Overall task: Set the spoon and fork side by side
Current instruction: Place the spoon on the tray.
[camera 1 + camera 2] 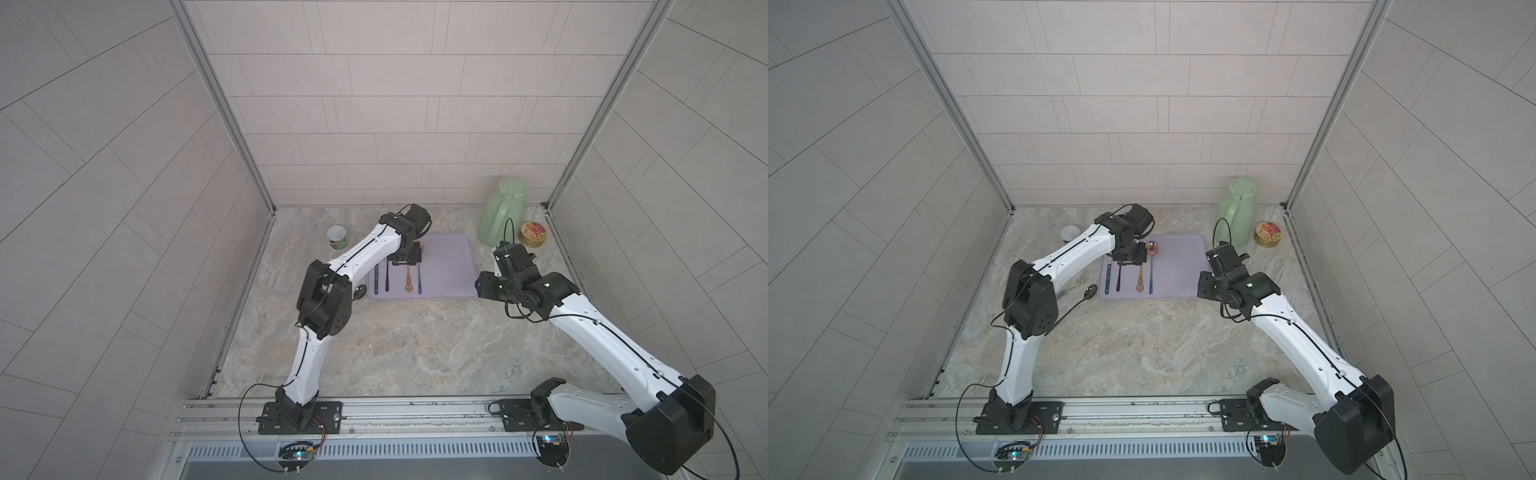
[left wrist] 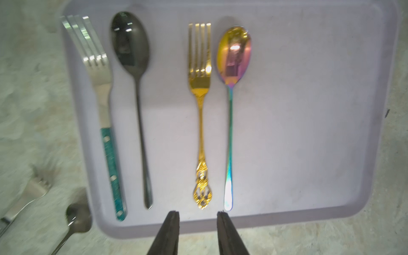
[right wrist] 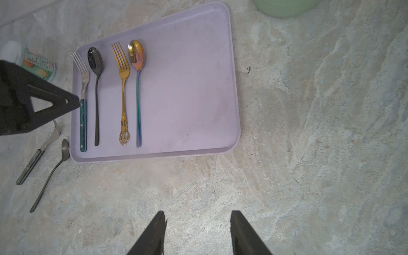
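Observation:
On the lilac tray [image 2: 309,110] two pairs lie side by side, handles toward the front. One pair is a gold fork [image 2: 199,88] and a rainbow spoon [image 2: 234,55]. The other is a teal-handled fork [image 2: 99,88] and a black spoon [image 2: 130,44]. A silver fork [image 3: 37,152] and a dark spoon [image 3: 64,148] lie on the table left of the tray. My left gripper [image 2: 197,213] hovers open above the tray, holding nothing. My right gripper [image 3: 198,213] is open over bare table, right of the tray [image 1: 449,266].
A green jug [image 1: 500,212] and a round tin [image 1: 533,235] stand at the back right. A small printed can [image 1: 337,237] sits at the back left, behind the left arm. Tiled walls close in three sides.

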### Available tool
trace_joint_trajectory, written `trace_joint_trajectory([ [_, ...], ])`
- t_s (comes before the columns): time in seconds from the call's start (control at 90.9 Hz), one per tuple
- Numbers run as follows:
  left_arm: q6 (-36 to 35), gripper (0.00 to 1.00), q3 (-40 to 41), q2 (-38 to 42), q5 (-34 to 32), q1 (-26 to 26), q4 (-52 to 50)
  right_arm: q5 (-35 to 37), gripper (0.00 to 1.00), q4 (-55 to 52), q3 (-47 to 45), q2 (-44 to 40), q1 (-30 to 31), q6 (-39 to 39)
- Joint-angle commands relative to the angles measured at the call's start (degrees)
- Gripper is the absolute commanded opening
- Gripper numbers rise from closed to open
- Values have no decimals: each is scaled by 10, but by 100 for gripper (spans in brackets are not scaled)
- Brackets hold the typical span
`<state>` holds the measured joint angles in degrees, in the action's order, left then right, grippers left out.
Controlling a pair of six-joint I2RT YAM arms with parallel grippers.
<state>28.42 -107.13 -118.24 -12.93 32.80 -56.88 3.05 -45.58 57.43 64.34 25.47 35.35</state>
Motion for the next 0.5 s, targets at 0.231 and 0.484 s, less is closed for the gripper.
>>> trace_joint_trajectory([
  [0.231, 14, 36, 309, 156, 0, -199, 120, -40, 54, 19, -2, -39, 1, 14],
  [0.484, 51, 68, 473, 212, 50, -320, 244, -45, 55, 20, -2, -39, 14, 26],
])
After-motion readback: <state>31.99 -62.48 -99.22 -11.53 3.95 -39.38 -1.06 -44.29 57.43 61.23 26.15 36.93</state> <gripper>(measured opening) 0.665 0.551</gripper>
